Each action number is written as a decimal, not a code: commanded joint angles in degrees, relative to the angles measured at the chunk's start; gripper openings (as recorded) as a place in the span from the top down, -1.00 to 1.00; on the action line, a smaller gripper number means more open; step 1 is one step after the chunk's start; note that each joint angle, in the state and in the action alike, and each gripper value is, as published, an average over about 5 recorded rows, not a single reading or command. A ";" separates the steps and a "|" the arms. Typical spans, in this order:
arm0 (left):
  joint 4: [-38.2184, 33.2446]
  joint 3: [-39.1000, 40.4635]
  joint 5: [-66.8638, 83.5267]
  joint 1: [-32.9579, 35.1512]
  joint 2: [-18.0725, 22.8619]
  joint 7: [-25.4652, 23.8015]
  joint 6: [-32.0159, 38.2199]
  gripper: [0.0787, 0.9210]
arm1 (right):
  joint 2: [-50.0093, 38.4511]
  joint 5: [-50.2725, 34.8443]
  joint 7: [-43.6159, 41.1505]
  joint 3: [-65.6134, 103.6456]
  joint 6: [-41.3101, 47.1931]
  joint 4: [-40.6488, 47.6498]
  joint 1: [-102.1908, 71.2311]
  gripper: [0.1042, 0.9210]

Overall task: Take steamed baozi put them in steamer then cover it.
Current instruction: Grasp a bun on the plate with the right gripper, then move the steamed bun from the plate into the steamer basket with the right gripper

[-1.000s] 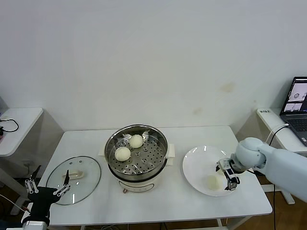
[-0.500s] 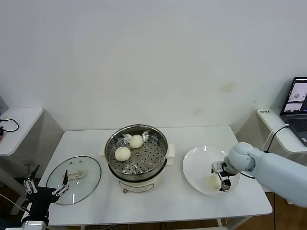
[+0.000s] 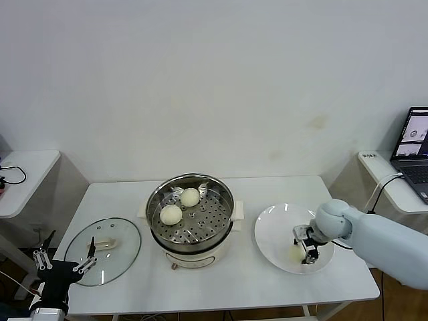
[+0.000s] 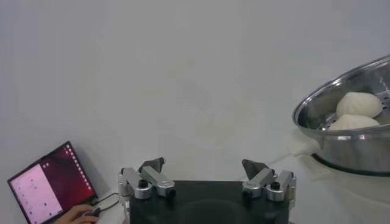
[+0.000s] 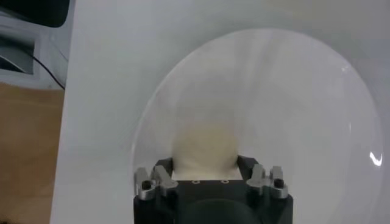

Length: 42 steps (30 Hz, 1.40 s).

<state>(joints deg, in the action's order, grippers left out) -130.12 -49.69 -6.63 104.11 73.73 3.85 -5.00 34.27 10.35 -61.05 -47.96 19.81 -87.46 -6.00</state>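
Two steamed baozi [image 3: 190,196] [image 3: 171,215] lie on the perforated tray of the steamer [image 3: 190,178] at the table's middle; they also show in the left wrist view [image 4: 359,103]. One more baozi [image 3: 295,253] lies on the white plate [image 3: 267,227] at the right. My right gripper [image 3: 304,249] is down on the plate, closed on the baozi, with a finger on each side of that baozi [image 5: 206,146]. The cover [image 3: 124,254] lies flat on the table at the left, handle up. My left gripper [image 3: 65,262] is parked open and empty at the table's front left corner. A fourth baozi is not in view.
A laptop [image 3: 416,144] stands on a side table at the far right. Another small white table [image 3: 20,174] with a cable is at the far left. The wall stands close behind the table.
My right gripper has moved left and down from beside the baozi on the plate, and now straddles it. The left arm has not moved.
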 commanded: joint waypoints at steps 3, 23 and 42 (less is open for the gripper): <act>-0.11 0.17 -0.01 -0.22 -0.17 -0.05 -0.11 -0.77 | -2.65 -3.31 -4.84 -1.74 -0.51 -1.48 11.35 -0.31; 0.02 0.04 0.52 -0.78 -0.66 0.11 0.01 -0.77 | 13.84 -17.47 -4.20 -14.47 0.13 2.73 43.01 -0.32; -0.28 -2.56 0.55 -0.90 0.46 0.32 0.03 -0.77 | 33.31 -16.75 3.94 -24.55 -13.12 0.53 38.32 -0.32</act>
<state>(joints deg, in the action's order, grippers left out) -130.40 -51.60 -6.07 103.17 74.22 4.15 -4.99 58.40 -7.44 -61.11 -67.37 14.19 -86.64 32.55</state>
